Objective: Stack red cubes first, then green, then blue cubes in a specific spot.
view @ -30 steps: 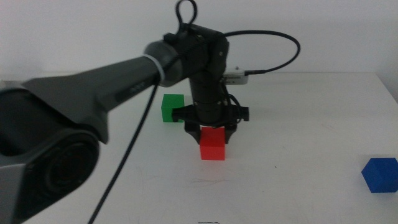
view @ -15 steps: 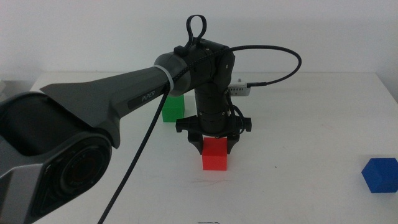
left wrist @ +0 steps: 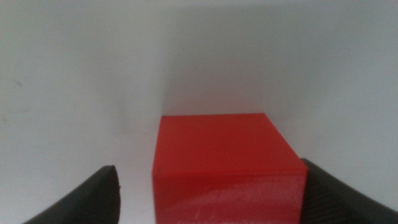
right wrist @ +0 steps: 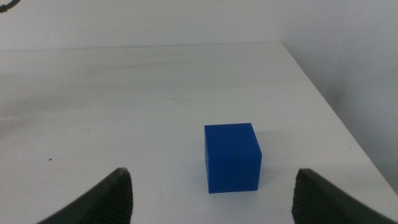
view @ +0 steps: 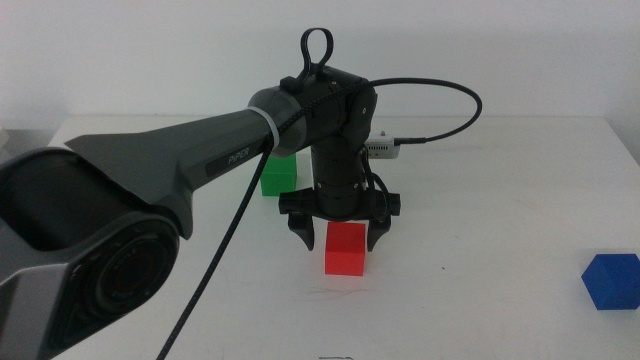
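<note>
The red cube sits down; the left gripper has let go, jaws wide. Green cube at 10 o'clock and blue cube at 3 o'clock wait

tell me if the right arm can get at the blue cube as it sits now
Probably yes. The blue cube sits alone on bare white table, directly ahead of the right gripper, whose jaws are open wider than the cube, with nothing between them.
</note>
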`<state>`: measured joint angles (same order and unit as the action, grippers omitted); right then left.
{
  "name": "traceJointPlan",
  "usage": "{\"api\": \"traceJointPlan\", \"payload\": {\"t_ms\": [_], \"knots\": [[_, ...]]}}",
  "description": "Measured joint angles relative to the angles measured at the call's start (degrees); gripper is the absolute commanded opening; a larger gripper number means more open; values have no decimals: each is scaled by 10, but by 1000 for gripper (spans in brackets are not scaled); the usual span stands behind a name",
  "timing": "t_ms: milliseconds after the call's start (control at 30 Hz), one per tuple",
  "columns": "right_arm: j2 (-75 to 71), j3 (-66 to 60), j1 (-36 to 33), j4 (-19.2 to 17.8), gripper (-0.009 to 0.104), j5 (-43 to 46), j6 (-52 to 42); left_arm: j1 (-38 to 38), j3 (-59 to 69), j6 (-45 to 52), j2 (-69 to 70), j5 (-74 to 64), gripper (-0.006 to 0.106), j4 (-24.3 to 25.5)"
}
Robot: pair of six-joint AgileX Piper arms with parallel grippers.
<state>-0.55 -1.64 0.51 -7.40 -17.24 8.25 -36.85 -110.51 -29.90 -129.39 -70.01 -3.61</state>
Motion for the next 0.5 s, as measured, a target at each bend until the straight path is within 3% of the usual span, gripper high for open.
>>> {"api": "traceJointPlan", "payload": {"t_ms": [267, 500], "knots": [[0, 0, 0, 0, 66, 0, 0, 2, 2, 0, 74, 0, 94, 29], [0, 0, 0, 0, 66, 0, 0, 28, -1, 6, 131, -7, 94, 105]]}}
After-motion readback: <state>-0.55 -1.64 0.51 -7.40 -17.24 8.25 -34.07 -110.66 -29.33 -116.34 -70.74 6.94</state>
